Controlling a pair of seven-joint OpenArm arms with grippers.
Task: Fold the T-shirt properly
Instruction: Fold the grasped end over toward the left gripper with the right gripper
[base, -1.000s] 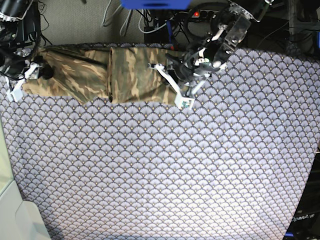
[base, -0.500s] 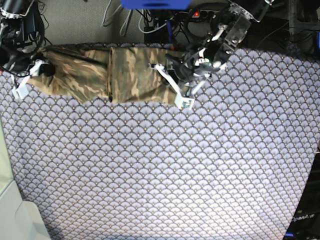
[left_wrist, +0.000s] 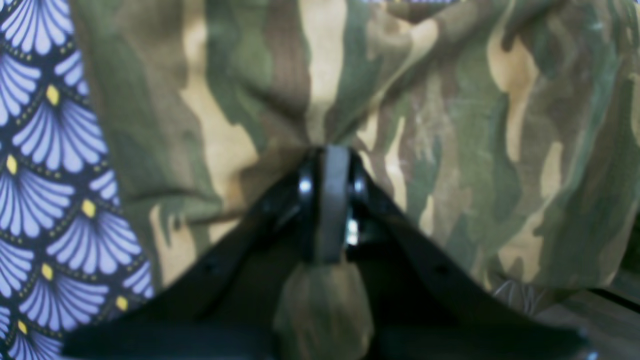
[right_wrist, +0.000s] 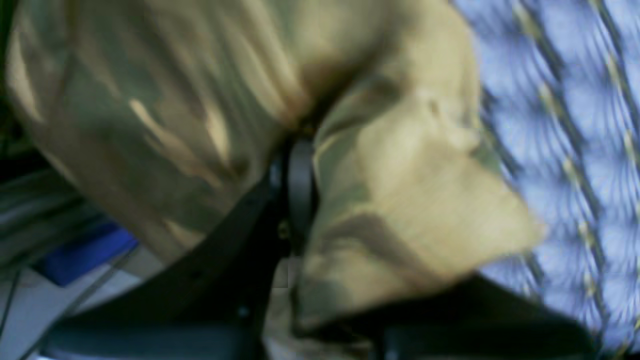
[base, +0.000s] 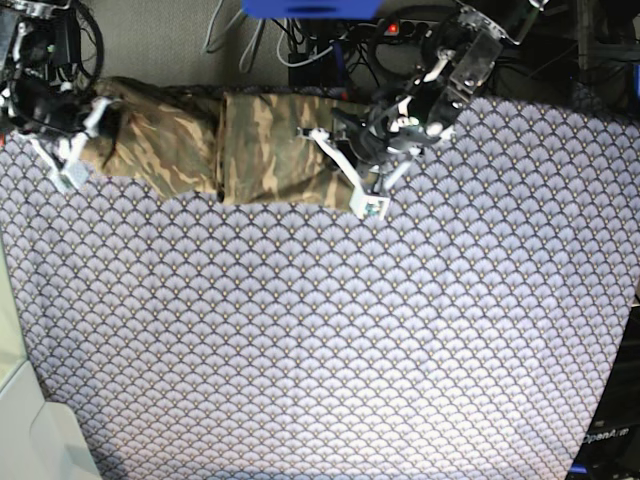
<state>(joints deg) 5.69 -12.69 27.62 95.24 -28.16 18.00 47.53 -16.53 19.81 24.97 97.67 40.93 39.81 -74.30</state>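
Though wrist views blur, left end effector (left_wrist: 332, 165), right end effector (right_wrist: 300, 150) each clench T-shirt (base: 260, 145) folds.

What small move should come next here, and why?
Probably the right end effector should lift its end of the T-shirt and carry it across toward the middle. Both wrist views show cloth pinched between closed jaws, the left end effector anchors the other end, and the shirt lies as a long strip on the tablecloth.

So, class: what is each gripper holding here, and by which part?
Both hold the T-shirt. The left gripper is shut on a bunched fold at one end; the right gripper pinches the gathered cloth at the opposite end.
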